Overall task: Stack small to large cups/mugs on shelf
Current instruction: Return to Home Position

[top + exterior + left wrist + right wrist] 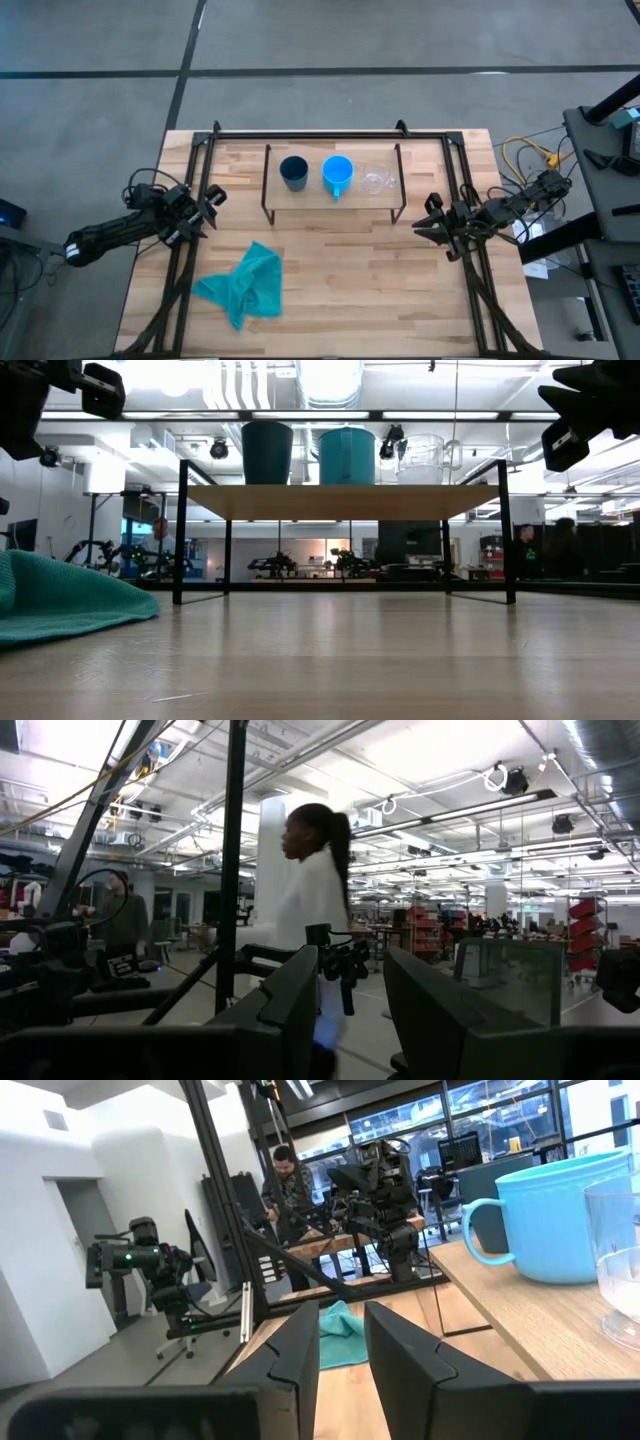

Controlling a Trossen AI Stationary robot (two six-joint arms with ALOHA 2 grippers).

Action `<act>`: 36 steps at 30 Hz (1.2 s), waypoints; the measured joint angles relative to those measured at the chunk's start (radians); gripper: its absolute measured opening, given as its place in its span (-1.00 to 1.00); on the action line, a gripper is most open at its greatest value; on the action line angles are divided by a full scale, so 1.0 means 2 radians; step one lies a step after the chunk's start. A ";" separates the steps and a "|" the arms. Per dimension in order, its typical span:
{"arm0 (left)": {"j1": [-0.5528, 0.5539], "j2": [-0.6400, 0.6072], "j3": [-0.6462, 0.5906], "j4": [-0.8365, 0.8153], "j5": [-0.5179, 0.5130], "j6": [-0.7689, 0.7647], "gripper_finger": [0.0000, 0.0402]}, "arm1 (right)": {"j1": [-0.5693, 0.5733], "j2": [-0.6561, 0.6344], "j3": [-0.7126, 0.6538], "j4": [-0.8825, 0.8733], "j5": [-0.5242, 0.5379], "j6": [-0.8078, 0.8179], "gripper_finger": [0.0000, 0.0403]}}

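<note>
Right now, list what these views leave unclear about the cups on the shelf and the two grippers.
- High view: the clear glass cup is too faint to trace its rim.
- Low view: the blue mug shows its handle only head-on; the left gripper and right gripper are cut off by the top edge.
- Right wrist view: the picture's edge cuts the clear glass cup.
- Left wrist view: faces the room; no cup, no shelf.

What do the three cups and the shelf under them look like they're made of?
Clear cup: see-through, glass or clear plastic. Blue mug: opaque, even matte colour, probably plastic. Dark teal cup: opaque and dull, plastic or ceramic, unclear. Shelf: pale grained wood plank on thin black metal legs.
</note>
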 joint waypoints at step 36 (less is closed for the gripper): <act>0.000 0.000 0.000 0.000 0.000 0.000 -0.47 | 0.000 0.000 0.000 0.000 0.000 0.000 -0.65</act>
